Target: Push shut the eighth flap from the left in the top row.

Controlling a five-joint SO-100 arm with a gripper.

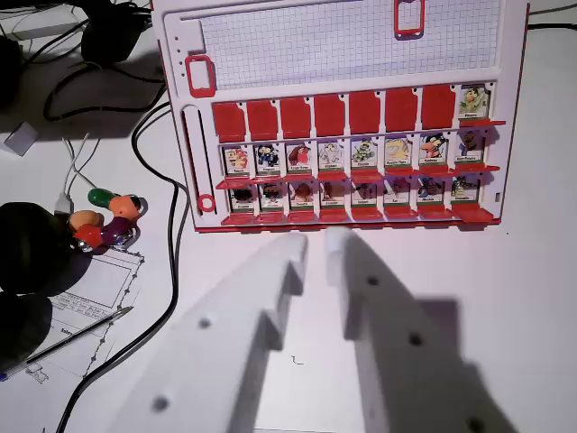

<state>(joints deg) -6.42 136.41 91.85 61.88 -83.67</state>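
Wrist view first, and we are looking down past our own white gripper (315, 248), its two printed fingers (270, 298) reaching up from the bottom edge with a narrow gap between the tips, so the jaws stand slightly apart and hold nothing. Ahead of us on the white table (541, 298) lies the red-and-white game board (343, 117), a grid panel across its upper part and three rows of little character flaps below. Up in the top row we count seven flaps showing plain red backs, and then the eighth flap (473, 101), at the far end toward the wrist view's right, showing a pictured face with a label under it (the only face in that row). That flap sits well apart from our fingertips, up and off to the right of them, with the two lower rows of faces between. Over on the wrist view's left we have a black cable (171, 234) looping across the table beside the board, a small colourful toy figure (108, 221), a sheet of paper (90, 298) with a pen (81, 332) lying across it, and a dark rounded object (27, 248) at the edge that we cannot make out.
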